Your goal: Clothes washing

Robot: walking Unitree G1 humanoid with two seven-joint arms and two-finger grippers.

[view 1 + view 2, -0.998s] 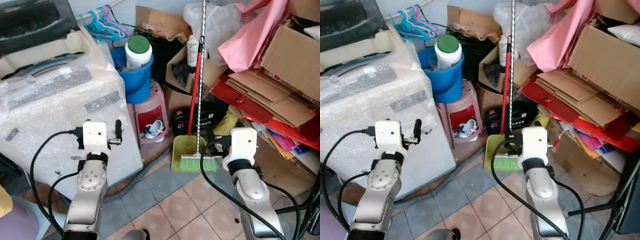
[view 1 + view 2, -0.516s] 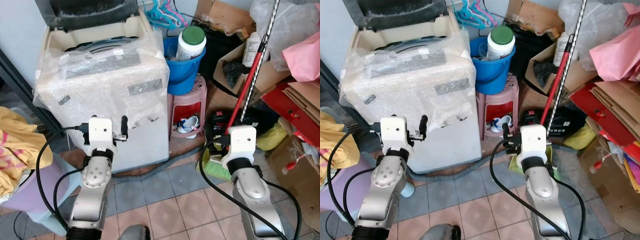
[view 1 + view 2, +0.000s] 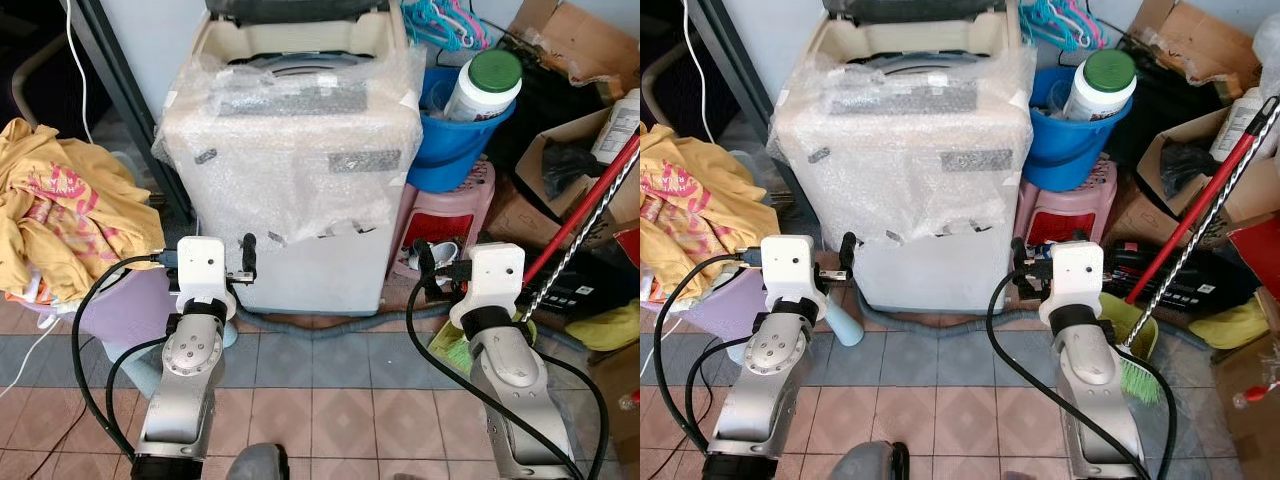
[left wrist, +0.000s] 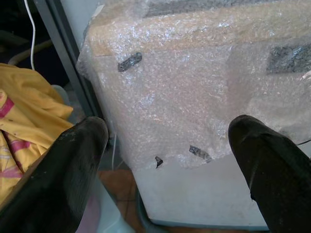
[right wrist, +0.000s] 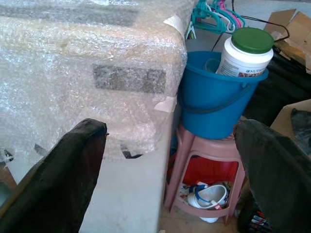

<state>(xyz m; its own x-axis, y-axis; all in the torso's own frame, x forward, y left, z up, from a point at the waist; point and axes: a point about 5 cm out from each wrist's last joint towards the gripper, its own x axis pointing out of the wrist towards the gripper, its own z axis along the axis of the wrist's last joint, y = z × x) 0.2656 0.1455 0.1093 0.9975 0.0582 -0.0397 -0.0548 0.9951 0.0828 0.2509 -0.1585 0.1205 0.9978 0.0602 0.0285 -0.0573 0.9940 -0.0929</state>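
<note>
A top-loading washing machine [image 3: 292, 170] wrapped in bubble wrap stands straight ahead with its lid raised. To its left, yellow clothes [image 3: 62, 215] with pink print lie heaped on a lilac basket [image 3: 130, 310]. My left gripper [image 3: 243, 260] is held out low before the machine's lower left front, open with nothing in it; in the left wrist view its fingers [image 4: 73, 165] stand wide apart. My right gripper [image 3: 427, 262] is open and holds nothing at the machine's right front corner, facing the pink stool [image 5: 206, 160].
A blue bucket [image 3: 450, 140] holding a white jar with a green lid [image 3: 483, 85] sits on the pink stool [image 3: 445, 215]. A red broom [image 3: 585, 215], cardboard boxes [image 3: 575, 40] and hangers [image 3: 440, 20] crowd the right. A grey hose [image 3: 330, 328] lies on the tiled floor.
The camera has swung left: the washing machine now sits in the middle and the yellow clothes have come into view. Both arms keep the same pose.
</note>
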